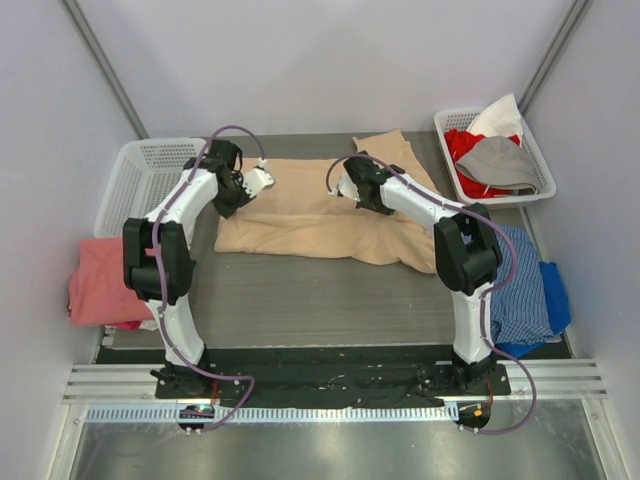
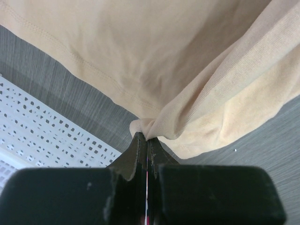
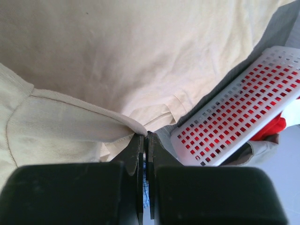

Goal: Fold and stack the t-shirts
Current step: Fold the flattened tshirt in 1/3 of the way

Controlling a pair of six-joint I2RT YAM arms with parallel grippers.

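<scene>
Overhead view: a tan t-shirt (image 1: 320, 215) lies spread across the centre of the frame on the grey table (image 1: 300, 300). The left gripper (image 1: 262, 178) has its jaws pinched tight on a bunched fold at the shirt's upper-left edge. The right gripper (image 1: 335, 182) is likewise clamped on a fold in the shirt's right part. A salmon-pink t-shirt (image 1: 100, 282) sits at the far left, a white basket (image 1: 150, 175) at upper left, and a second basket (image 1: 447, 122), holding clothes, at upper right.
</scene>
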